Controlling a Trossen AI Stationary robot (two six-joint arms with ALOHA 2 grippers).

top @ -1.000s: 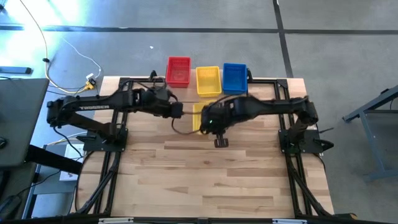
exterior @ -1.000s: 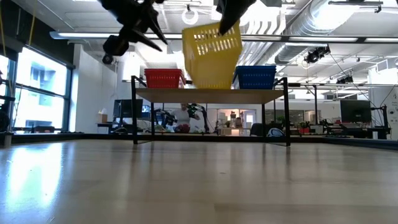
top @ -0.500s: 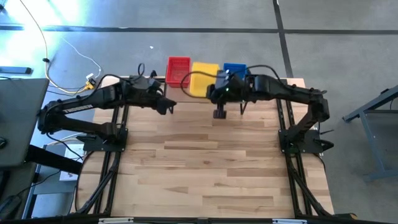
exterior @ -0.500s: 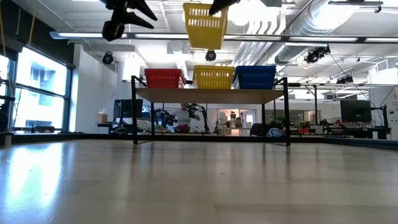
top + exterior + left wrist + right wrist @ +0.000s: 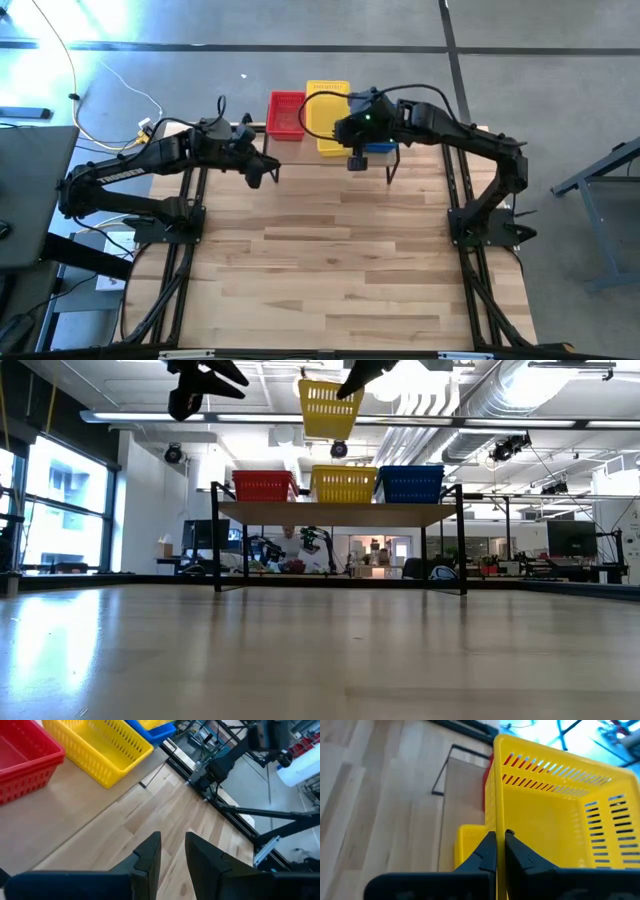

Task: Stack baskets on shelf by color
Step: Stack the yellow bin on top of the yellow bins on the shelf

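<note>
Above the shelf (image 5: 340,511), the right gripper (image 5: 500,851) pinched a yellow mesh basket's (image 5: 329,408) wall; left gripper (image 5: 172,851) hovered, jaws seemingly narrowly parted.

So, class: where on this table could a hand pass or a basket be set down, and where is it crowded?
Free: the wooden tabletop in front of the shelf, between the two arm bases. Crowded: the shelf, filled by the red basket, a yellow basket and the blue basket, with the right gripper holding a second yellow basket above them.
</note>
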